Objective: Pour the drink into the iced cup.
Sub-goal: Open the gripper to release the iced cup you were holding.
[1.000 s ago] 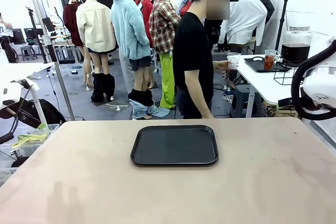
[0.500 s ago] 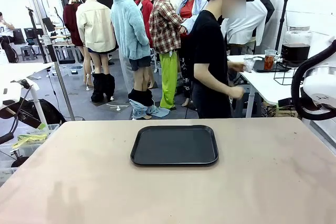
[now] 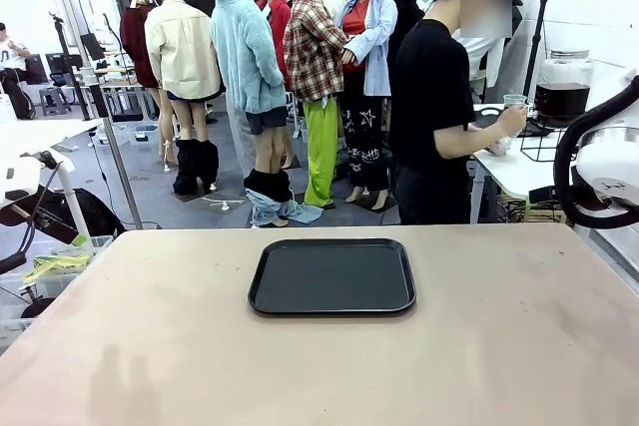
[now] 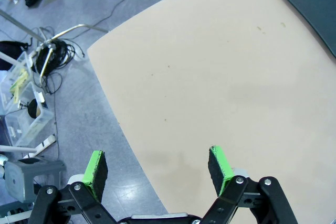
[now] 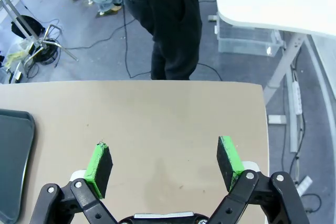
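Observation:
On the white side table (image 3: 509,172) at the far right, a person in black (image 3: 431,117) has a hand around a clear cup (image 3: 515,100); its contents are hidden, so I cannot tell whether it is the iced cup. Behind it stands a glass jar (image 3: 561,97) of nearly black drink. My left gripper (image 4: 157,163) hangs open over the tan table's (image 4: 220,87) left edge, with nothing between its green pads. My right gripper (image 5: 164,163) is open too, above the table's far right corner (image 5: 157,114), nothing in it.
A black tray (image 3: 331,276) with nothing on it lies mid-table; its edge shows as the tray (image 4: 315,3) in the left wrist view and the tray (image 5: 13,166) in the right wrist view. Part of my right arm (image 3: 599,162) curves in at the right. Floor clutter and cables (image 4: 50,59) lie past the left edge.
The person has stepped right, along the table's far edge, and reached a hand to the cup on the side table. Both grippers stay still and open.

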`<state>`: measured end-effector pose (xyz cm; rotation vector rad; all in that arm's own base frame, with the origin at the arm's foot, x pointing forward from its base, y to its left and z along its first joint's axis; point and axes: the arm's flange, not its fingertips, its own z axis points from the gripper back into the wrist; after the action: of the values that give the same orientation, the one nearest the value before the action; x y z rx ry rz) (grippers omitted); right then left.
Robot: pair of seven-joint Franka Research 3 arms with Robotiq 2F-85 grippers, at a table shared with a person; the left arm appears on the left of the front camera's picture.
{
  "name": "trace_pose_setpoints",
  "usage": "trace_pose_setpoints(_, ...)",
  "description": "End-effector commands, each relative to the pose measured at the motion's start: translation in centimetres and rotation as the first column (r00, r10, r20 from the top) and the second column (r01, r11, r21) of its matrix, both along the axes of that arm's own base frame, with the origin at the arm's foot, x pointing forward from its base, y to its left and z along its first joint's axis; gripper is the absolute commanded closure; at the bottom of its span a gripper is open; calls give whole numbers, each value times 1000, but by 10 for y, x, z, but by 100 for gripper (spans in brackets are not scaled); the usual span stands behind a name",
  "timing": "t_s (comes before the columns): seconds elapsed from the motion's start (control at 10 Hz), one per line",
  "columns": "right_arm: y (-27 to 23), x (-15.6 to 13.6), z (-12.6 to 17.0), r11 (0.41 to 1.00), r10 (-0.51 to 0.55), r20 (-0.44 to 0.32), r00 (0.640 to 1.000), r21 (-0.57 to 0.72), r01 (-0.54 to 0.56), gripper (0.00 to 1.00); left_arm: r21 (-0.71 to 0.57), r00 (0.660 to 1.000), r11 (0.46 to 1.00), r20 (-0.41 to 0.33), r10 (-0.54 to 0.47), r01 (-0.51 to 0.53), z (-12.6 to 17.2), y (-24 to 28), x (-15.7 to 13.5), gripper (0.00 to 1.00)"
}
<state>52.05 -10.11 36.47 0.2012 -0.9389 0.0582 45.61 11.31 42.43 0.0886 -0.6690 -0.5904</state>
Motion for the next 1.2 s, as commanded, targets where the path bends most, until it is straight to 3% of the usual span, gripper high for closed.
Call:
trace_pose_setpoints(0.0,0,0,0,1000,1,1,1000,2,-1,0,5,1000,1000,7,3,-3,1,0,-1,0)
trace_pose_setpoints(1.1,0,0,0,1000,1,1,1000,2,-1,0,5,1000,1000,7,3,-3,1,0,-1,0)
